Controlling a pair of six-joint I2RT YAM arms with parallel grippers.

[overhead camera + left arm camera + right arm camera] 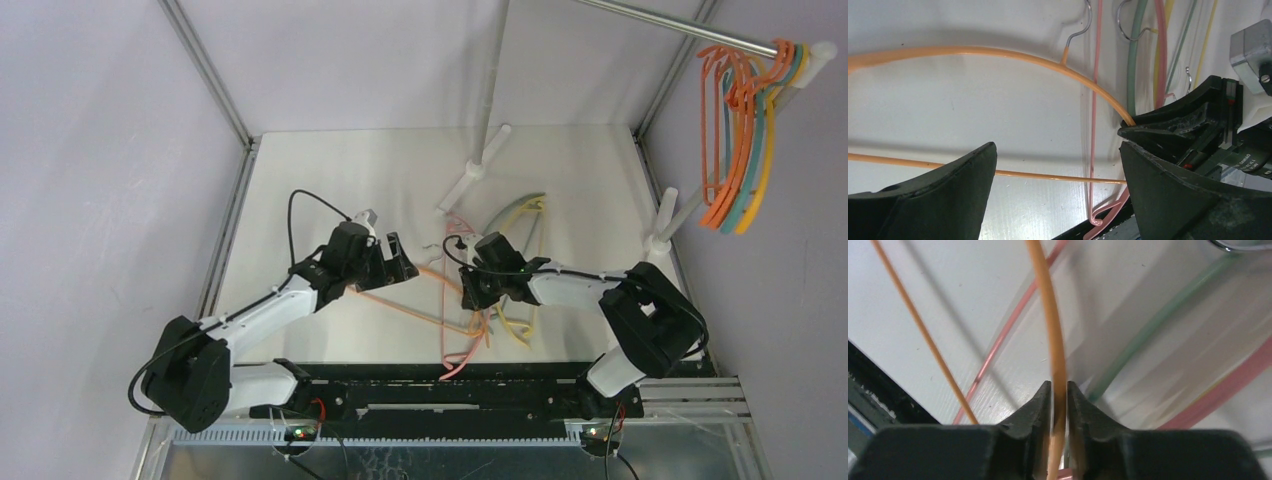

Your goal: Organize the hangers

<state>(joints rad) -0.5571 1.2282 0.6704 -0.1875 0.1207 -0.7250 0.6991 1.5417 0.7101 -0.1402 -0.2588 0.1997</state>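
Note:
An orange hanger (pixel 400 300) is tilted over the white table between the two arms. My right gripper (pixel 1059 387) is shut on its curved rod (pixel 1048 305); the left wrist view shows those jaws (pixel 1124 127) at the end of the orange arc (pixel 998 51). My left gripper (pixel 1058 165) hangs open over the hanger's straight lower bar, touching nothing. Pink (pixel 447 330), yellow (pixel 515 325) and pale green (pixel 520 205) hangers lie tangled beside the right gripper (pixel 475 295). Several orange, teal and yellow hangers (pixel 745 130) hang on the rail at top right.
A steel rail (pixel 660 25) runs across the top right on white poles (pixel 665 215). More white poles (pixel 490 150) stand at the back middle. A black bar (pixel 450 385) runs along the table's near edge, with the pink hanger's end resting on it.

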